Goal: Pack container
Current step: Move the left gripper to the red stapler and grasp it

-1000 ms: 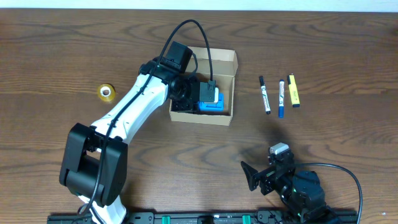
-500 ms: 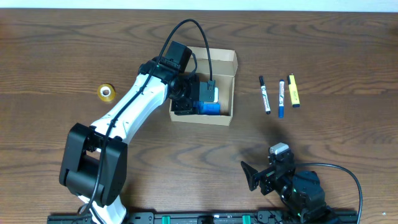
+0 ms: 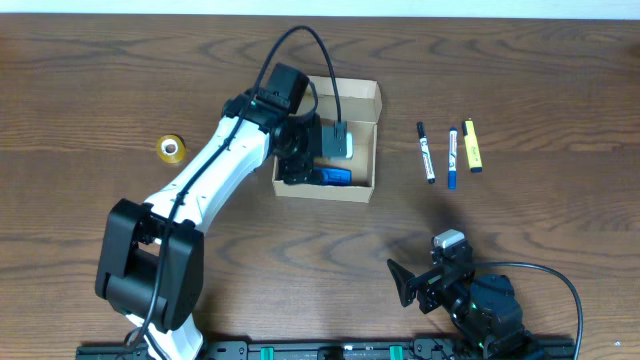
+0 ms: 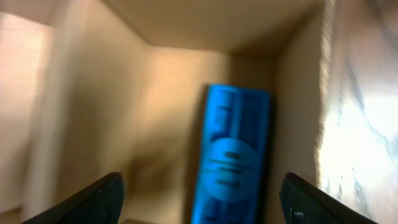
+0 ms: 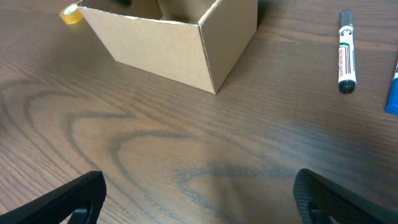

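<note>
Overhead view: the container (image 3: 362,98), a tan cardboard box with its flap lid standing open on the far side, sits on the wooden table (image 3: 520,60) slightly left of centre. The left gripper (image 3: 300,165) is above the open box, and the white arm reaches in from the near left. A blue rectangular object (image 3: 336,176) lies flat on the box floor at the near side, below the gripper. In the left wrist view the two fingers (image 4: 102,199) stand wide apart at the lower frame corners. The blue object lies between their lines without touching either finger, so nothing is clamped. Cardboard walls close in on both sides and ahead. The right gripper (image 3: 403,284) rests low over the table at the near edge, well apart from the container. Its jaws are spread fully and empty, and in the right wrist view they face the box's near right corner. To the right of the container lie a black marker (image 3: 426,152), a blue marker (image 3: 452,160) and a yellow highlighter (image 3: 472,146), roughly parallel. A yellow tape roll (image 3: 172,148) lies well to the left of the box.
</note>
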You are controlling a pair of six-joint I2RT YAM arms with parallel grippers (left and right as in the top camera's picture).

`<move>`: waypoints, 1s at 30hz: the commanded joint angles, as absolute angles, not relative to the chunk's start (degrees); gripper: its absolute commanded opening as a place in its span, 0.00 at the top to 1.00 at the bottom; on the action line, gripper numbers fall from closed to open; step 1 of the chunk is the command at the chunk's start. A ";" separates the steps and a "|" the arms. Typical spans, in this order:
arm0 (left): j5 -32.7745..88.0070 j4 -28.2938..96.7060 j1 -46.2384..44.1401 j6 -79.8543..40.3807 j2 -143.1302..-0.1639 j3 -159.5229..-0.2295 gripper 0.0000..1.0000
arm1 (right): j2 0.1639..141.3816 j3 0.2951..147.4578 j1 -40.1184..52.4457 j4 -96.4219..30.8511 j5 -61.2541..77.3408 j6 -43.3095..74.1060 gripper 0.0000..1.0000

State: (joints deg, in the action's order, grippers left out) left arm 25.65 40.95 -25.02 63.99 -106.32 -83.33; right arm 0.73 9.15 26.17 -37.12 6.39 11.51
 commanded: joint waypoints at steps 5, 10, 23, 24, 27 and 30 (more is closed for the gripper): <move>12.82 40.88 -22.63 41.58 -98.78 -93.60 0.10 | 0.34 8.97 26.65 -37.12 6.22 10.66 0.01; 0.47 40.93 -19.11 22.92 -95.81 -95.79 0.07 | 0.34 8.97 26.65 -37.12 6.22 10.66 0.01; 1.08 46.30 -5.61 -10.28 -99.29 -95.72 0.04 | 0.34 8.97 26.65 -37.12 6.22 10.66 0.01; 1.13 46.30 -5.61 -10.57 -100.14 -95.72 0.02 | 0.34 8.97 26.65 -37.12 6.22 10.66 0.01; 3.11 46.37 -5.69 -10.46 -102.35 -95.72 0.05 | 0.34 8.97 26.65 -37.12 6.22 10.66 0.01; 3.03 45.98 -5.67 -10.52 -104.12 -95.72 0.05 | 0.34 8.97 26.65 -37.12 6.22 10.66 0.01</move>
